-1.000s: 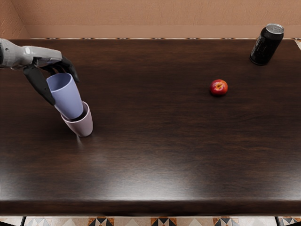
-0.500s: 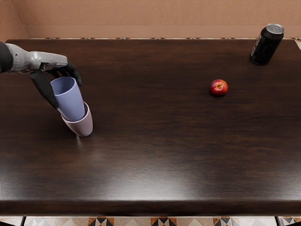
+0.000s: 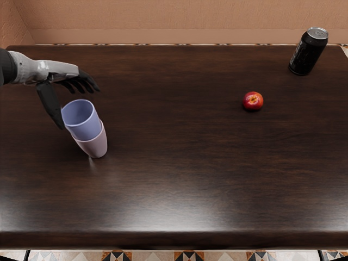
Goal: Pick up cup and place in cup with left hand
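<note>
One blue cup [image 3: 86,127] seated inside a pink cup [image 3: 94,146], left hand [image 3: 57,72] spread wide near the blue rim

A soft white shine stretches along the near edge of the dark worktop [image 3: 185,217]. Everything looks sharp.

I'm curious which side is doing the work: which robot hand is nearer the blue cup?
Left. The left hand is open at the blue cup, fingers above its rim; the right hand is out of view.
</note>
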Robot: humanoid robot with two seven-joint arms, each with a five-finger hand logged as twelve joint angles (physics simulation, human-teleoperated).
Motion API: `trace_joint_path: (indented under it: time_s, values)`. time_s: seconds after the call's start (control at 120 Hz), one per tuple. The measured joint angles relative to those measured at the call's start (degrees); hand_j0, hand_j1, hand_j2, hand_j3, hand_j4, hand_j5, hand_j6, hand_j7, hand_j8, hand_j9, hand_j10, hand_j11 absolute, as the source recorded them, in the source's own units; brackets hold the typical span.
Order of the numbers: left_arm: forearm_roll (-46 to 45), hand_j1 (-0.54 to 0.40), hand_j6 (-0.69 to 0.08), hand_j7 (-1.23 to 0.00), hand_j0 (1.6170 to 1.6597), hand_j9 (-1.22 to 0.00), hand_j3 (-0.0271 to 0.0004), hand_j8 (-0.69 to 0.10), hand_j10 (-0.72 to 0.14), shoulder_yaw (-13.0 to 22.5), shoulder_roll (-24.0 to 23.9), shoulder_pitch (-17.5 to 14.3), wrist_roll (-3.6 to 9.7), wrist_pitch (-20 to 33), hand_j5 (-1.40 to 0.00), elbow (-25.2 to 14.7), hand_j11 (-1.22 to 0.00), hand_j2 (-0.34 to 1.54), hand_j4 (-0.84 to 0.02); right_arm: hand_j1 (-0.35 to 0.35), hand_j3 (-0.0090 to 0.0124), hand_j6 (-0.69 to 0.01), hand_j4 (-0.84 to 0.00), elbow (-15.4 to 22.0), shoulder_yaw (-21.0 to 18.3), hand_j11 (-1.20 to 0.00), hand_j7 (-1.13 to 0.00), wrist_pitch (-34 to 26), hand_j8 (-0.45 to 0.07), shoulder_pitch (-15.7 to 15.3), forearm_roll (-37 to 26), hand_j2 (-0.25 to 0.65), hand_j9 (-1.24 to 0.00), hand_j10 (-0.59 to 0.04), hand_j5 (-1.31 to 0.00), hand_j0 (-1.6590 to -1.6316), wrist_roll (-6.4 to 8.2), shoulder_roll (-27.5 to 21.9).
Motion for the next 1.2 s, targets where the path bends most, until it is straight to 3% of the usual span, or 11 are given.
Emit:
trace_joint_path:
  time_s: [0.092, 0.183, 0.242, 0.342, 0.533, 0.633, 0.733, 0.825, 1.033, 1.2]
  values:
    - [-1.72, 0.178, -0.148, -0.20, 1.6577, -0.20, 0.0000, -0.144, -0.155, -0.32, 0.03, -0.29, 0.00, 0.00, -0.21, 1.03, -0.20, 0.03, -0.158, -0.349, 0.0000, 0.001, 0.000, 0.00, 0.00, 0.00, 0.00, 0.00, 0.000, 0.01, 0.00, 0.000, 0.00, 0.000, 0.00, -1.6581, 0.00, 0.00]
    - [-5.22, 0.236, -0.101, -0.14, 1.6579, -0.13, 0.0000, -0.098, -0.104, -0.76, -0.28, -1.49, 0.00, 0.00, -0.14, 4.66, -0.13, 0.02, -0.107, -0.349, 0.0000, 0.001, 0.000, 0.00, 0.00, 0.00, 0.00, 0.00, 0.000, 0.00, 0.00, 0.000, 0.00, 0.000, 0.00, -1.6581, 0.00, 0.00]
    - [-9.89, 0.261, -0.080, -0.11, 1.6579, -0.10, 0.0000, -0.078, -0.082, -0.98, -0.20, -3.12, 0.00, 0.00, -0.11, 8.21, -0.10, 0.02, -0.084, -0.349, 0.0000, 0.001, 0.000, 0.00, 0.00, 0.00, 0.00, 0.00, 0.001, 0.00, 0.00, 0.000, 0.00, 0.000, 0.00, -1.6581, 0.00, 0.00]
    - [-19.58, 0.291, -0.055, -0.07, 1.6580, -0.07, 0.0000, -0.053, -0.055, -1.23, 0.04, -3.19, 0.00, 0.00, -0.07, 12.37, -0.07, 0.01, -0.057, -0.349, 0.0000, 0.001, 0.000, 0.00, 0.00, 0.00, 0.00, 0.00, 0.000, 0.01, 0.00, 0.000, 0.00, 0.000, 0.00, -1.6581, 0.00, 0.00]
    - [-35.72, 0.319, -0.030, -0.04, 1.6580, -0.03, 0.0000, -0.029, -0.029, -1.33, 0.95, -2.26, 0.00, -0.01, -0.04, 15.19, -0.03, 0.01, -0.030, -0.349, 0.0000, 0.001, 0.000, 0.00, 0.00, 0.00, 0.00, 0.00, 0.001, 0.01, 0.00, 0.000, 0.00, 0.000, 0.00, -1.6581, 0.00, 0.00]
    - [-42.98, 0.327, -0.022, -0.03, 1.6580, -0.03, 0.0000, -0.021, -0.021, -1.31, 1.80, -0.43, 0.00, -0.01, -0.03, 16.60, -0.03, 0.00, -0.022, -0.349, 0.0000, 0.001, 0.000, 0.00, 0.00, 0.00, 0.00, 0.00, 0.001, 0.01, 0.00, 0.000, 0.00, 0.000, 0.00, -1.6581, 0.00, 0.00]
    - [-51.86, 0.333, -0.016, -0.02, 1.6580, -0.02, 0.0000, -0.016, -0.016, -1.31, 3.16, 4.45, 0.00, -0.03, -0.02, 18.73, -0.02, 0.00, -0.016, -0.349, 0.0000, 0.001, 0.000, 0.00, 0.00, 0.00, 0.00, 0.00, 0.001, 0.01, 0.00, 0.000, 0.00, 0.000, 0.00, -1.6581, 0.00, 0.00]
    - [-58.11, 0.337, -0.011, -0.01, 1.6580, -0.01, 0.0000, -0.011, -0.011, -1.33, 3.78, 4.81, 0.00, -0.03, -0.01, 19.69, -0.01, 0.00, -0.011, -0.349, 0.0000, 0.001, 0.000, 0.00, 0.00, 0.00, 0.00, 0.00, 0.000, 0.01, 0.00, 0.000, 0.00, 0.000, 0.00, -1.6581, 0.00, 0.00]
    - [-64.32, 0.343, -0.004, -0.01, 1.6581, -0.01, 0.0000, -0.004, -0.005, -1.29, 9.72, 9.52, 0.00, -0.04, -0.01, 20.58, -0.01, 0.00, -0.004, -0.349, 0.0000, 0.001, 0.000, 0.00, 0.00, 0.00, 0.00, 0.00, 0.001, 0.01, 0.00, 0.000, 0.00, 0.000, 0.00, -1.6581, 0.00, 0.00]
    - [-65.55, 0.344, -0.001, 0.00, 1.6581, 0.00, 0.0000, -0.001, -0.002, -1.25, 11.77, 11.06, 0.00, -0.06, 0.00, 20.71, 0.00, 0.00, -0.002, -0.349, 0.0000, 0.001, 0.000, 0.00, 0.00, 0.00, 0.00, 0.00, 0.001, -0.01, 0.00, 0.000, 0.00, 0.000, 0.00, -1.6581, 0.00, 0.00]
